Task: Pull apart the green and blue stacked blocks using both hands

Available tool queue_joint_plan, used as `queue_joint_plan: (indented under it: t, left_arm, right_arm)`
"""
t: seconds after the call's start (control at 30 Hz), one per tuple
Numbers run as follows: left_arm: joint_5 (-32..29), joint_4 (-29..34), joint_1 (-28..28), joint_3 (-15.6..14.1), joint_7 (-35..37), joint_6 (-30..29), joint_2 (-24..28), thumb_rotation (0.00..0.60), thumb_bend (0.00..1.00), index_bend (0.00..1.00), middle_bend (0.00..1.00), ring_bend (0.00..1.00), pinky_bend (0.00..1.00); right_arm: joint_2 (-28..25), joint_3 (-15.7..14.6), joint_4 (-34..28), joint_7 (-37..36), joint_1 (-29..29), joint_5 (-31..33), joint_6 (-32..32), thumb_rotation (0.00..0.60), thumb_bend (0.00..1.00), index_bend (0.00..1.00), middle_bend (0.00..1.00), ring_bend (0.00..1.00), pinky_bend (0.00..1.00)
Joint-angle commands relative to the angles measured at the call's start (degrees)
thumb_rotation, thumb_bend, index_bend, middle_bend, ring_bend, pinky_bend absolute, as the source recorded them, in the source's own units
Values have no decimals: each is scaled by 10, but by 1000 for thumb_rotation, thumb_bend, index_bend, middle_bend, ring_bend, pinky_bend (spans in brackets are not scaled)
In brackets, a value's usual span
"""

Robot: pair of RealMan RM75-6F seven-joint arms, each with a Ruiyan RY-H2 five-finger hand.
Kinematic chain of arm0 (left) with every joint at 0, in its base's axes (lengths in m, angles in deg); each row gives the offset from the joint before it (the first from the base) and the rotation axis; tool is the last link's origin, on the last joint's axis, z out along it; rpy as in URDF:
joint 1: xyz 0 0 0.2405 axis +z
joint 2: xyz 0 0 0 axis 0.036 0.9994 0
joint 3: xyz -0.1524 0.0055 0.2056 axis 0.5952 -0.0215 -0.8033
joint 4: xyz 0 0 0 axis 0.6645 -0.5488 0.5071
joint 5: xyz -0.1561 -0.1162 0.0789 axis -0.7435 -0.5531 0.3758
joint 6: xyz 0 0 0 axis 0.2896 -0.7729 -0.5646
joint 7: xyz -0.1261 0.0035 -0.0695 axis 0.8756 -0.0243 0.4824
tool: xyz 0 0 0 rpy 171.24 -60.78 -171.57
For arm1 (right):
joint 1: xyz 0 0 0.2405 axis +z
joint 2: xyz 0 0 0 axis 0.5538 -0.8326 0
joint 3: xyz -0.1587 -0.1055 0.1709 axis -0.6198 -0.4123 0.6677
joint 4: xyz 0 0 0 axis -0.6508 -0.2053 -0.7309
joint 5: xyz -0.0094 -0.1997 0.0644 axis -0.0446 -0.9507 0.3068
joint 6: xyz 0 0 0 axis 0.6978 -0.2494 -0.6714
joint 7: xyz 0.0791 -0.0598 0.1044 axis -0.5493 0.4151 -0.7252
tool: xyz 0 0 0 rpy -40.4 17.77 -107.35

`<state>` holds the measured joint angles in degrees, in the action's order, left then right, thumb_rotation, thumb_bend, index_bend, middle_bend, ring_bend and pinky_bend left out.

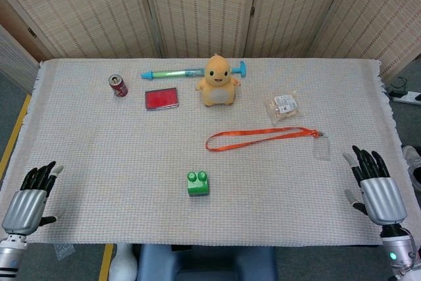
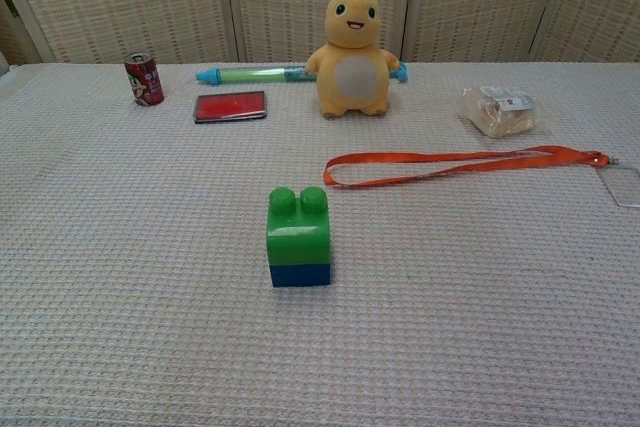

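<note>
A green block (image 2: pixel 298 228) sits stacked on a blue block (image 2: pixel 300 275) near the table's front middle; the head view shows mostly the green block (image 1: pixel 198 183) from above. My left hand (image 1: pixel 31 199) hovers at the table's front left corner, fingers apart, holding nothing. At the front right edge my right hand (image 1: pixel 376 189) hovers the same way, fingers spread and empty. Both hands are far from the stack. Neither hand appears in the chest view.
An orange lanyard (image 1: pixel 263 137) with a clear badge holder (image 1: pixel 321 149) lies right of the stack. Further back are an orange plush toy (image 1: pixel 218 81), a teal tube (image 1: pixel 172 72), a red wallet (image 1: pixel 161 98), a red can (image 1: pixel 118 85) and a snack packet (image 1: pixel 282 106).
</note>
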<state>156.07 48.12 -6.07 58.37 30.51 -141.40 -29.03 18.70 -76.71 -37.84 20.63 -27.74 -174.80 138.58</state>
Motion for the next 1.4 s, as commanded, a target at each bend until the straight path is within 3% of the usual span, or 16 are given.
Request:
queue_joint_plan:
  t: [0.03,0.3,0.57,0.7,1.03,1.17,1.4]
  left_arm:
    - [2,2,-3,-3,4,5,2,600,250,0,2,0,3]
    - [37,3,-11,-17,40,12,-5,600,250,6,2,0,4]
    - [70,33,-67,-23,52,87,-19,600,233,16,52,0,19]
    - [64,38,-105,-10,121,133,-41,600,183,5,130,28,36]
    - [-15,39,-144,36,69,167,-173,600,135,0,217,63,18]
    - [-48,11,-149,56,41,151,-248,600,135,26,230,82,15]
    - [-73,-25,-160,74,26,141,-313,600,135,28,252,59,0]
  right_arm:
    - [1,1,2,0,1,2,-2,600,363,0,0,0,0]
    - [-4,0,-3,-6,-6,-7,17,600,363,0,0,0,0]
    - [-5,-3,-11,-4,-14,-21,37,600,362,0,0,0,0]
    - [1,7,2,-10,-16,-25,56,600,363,0,0,0,0]
    - [-19,12,1,-60,-15,-10,47,600,363,0,0,0,0]
    - [-31,13,-4,-82,-21,-10,57,600,363,0,0,0,0]
    - [-36,13,-7,-91,-26,-12,64,600,363,0,0,0,0]
